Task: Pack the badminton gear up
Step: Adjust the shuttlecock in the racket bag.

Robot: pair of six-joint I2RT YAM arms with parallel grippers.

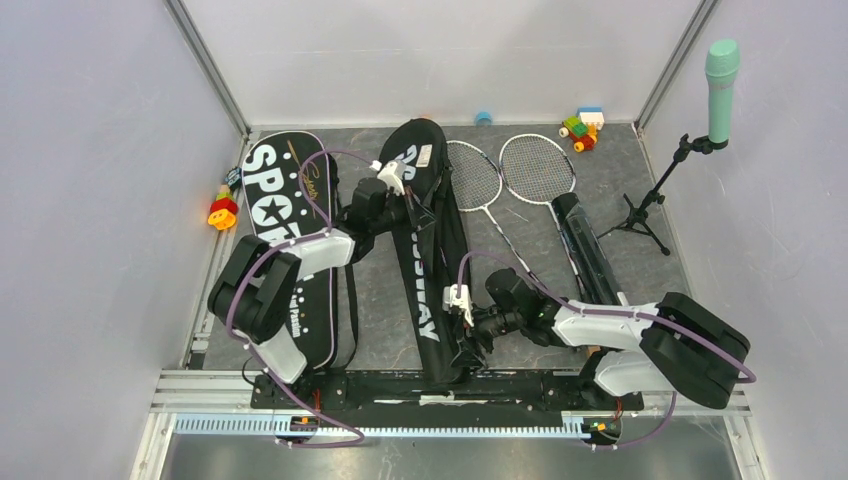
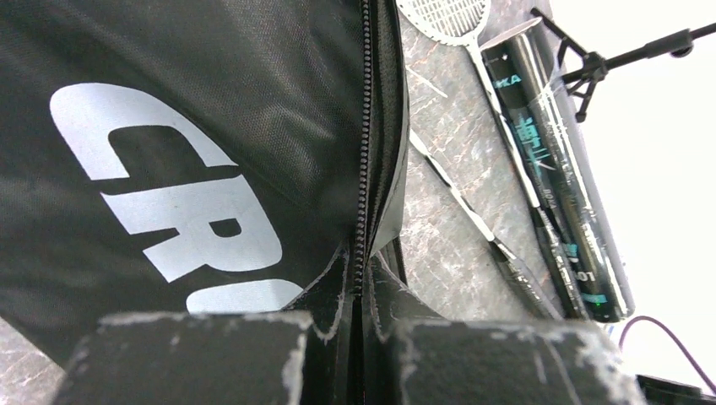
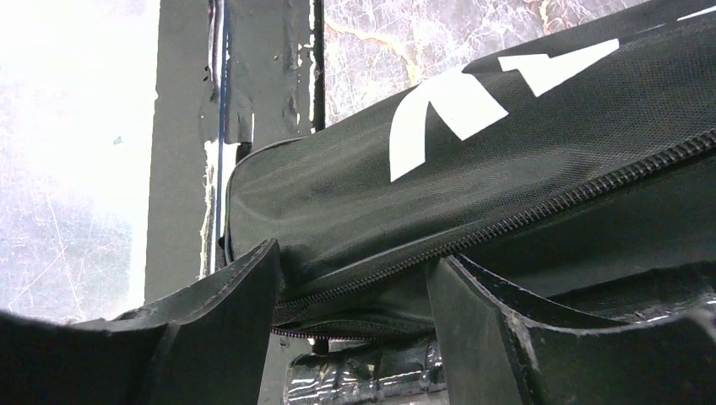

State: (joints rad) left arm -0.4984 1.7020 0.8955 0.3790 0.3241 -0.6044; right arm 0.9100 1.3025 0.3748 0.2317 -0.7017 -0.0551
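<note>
Nearest overhead, right claw [image 1: 465, 330] meets the near end of the CROSSWAY bag [image 1: 425, 270], whose long axis runs away across the worktop [image 1: 385, 300] towards the left claw [image 1: 412, 200]. Left wrist: that claw is pressed together, pinching the zip seam [image 2: 365, 152]. Right wrist: fingers [image 3: 211, 337] spread, straddling the bag's end.

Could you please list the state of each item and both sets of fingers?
Left fingers: shut on the CROSSWAY bag's zip edge.
Right fingers: open, astride that bag's near end.
SPORT bag: lying flat.
Rackets: lying unpacked.
Tube: lying unpacked.
Microphone: upright.
</note>
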